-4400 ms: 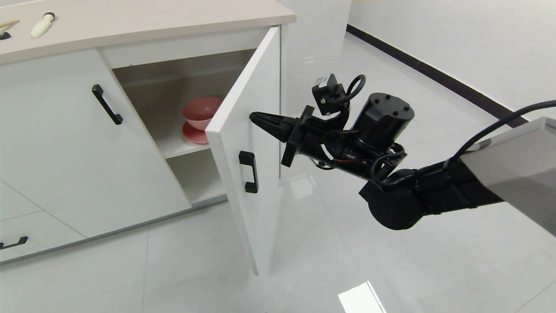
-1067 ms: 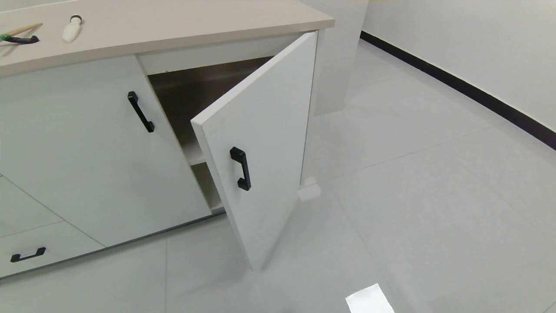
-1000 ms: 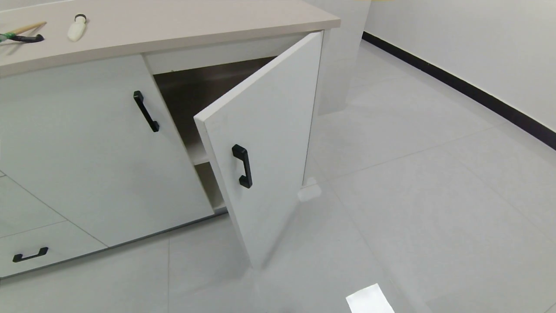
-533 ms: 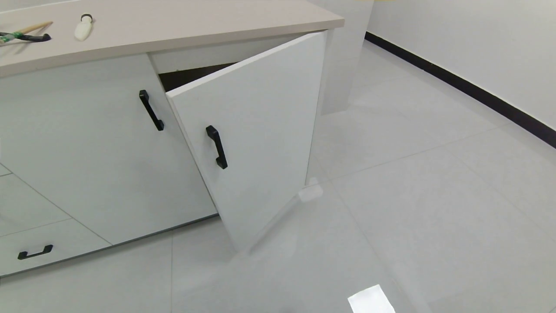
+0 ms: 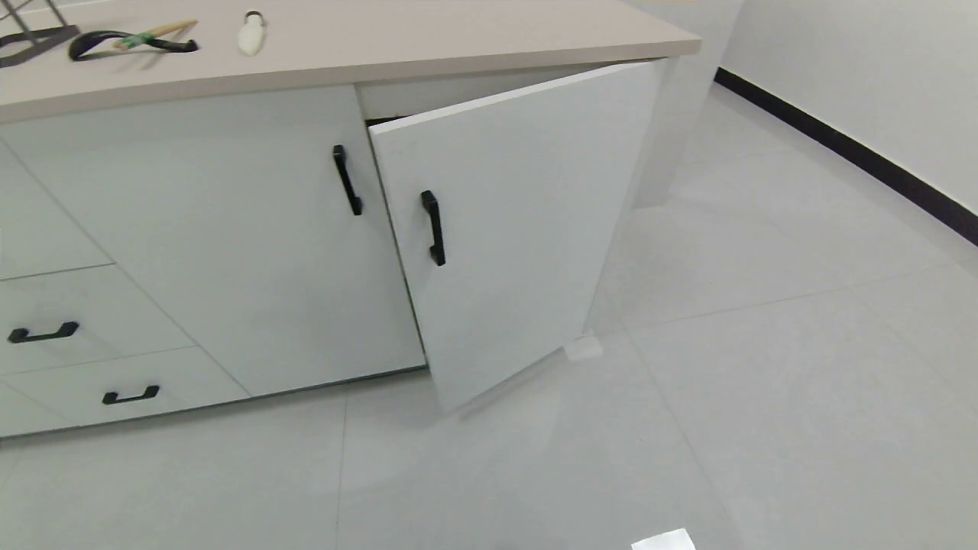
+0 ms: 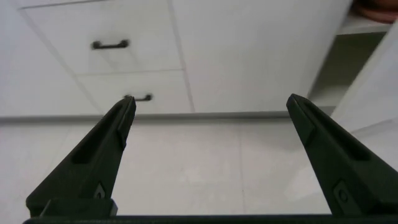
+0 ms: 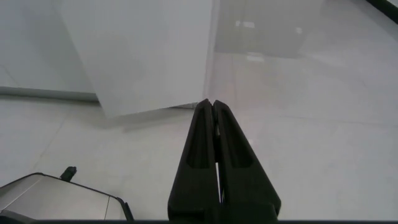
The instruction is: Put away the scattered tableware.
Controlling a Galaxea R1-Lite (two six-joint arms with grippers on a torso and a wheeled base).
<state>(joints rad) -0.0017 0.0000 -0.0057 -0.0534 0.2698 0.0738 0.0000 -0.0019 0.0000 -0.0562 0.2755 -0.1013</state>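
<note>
Step in hand: I judge the cupboard stage is closing out. The cupboard door point(image 5: 527, 214) stands ajar, its handle edge out from the cabinet front with a dark gap along its top.
Task items: a black utensil point(image 5: 84, 46) with a wooden handle and a small white piece point(image 5: 250, 34) lie toward the left end of the desk point(image 5: 458, 38), near each other but apart. In the left wrist view a reddish piece point(image 6: 375, 7) sits on a shelf point(image 6: 364, 26) inside the cupboard; too little shows to name it.
Left claw point(image 6: 211, 102): fingers wide apart, holding nothing, low over the floor point(image 5: 764, 382) and facing the drawers point(image 5: 114, 321).
Right claw point(image 7: 212, 106): fingers pressed together, nothing between them, well back from the door and pointing toward its bottom corner.
Next move, my judgement: either press the door flush, or raise an arm to the desk top for the two loose pieces. The thin black utensil calls for a low, flat pinch.
Surroundings: a wire rack point(image 5: 38, 34) at the desk's far left corner, close to the utensil; a small white block point(image 5: 583, 349) on the floor by the door's hinge side.
Obstruction: the ajar door juts into the approach, and the rack crowds the utensil's left side.
</note>
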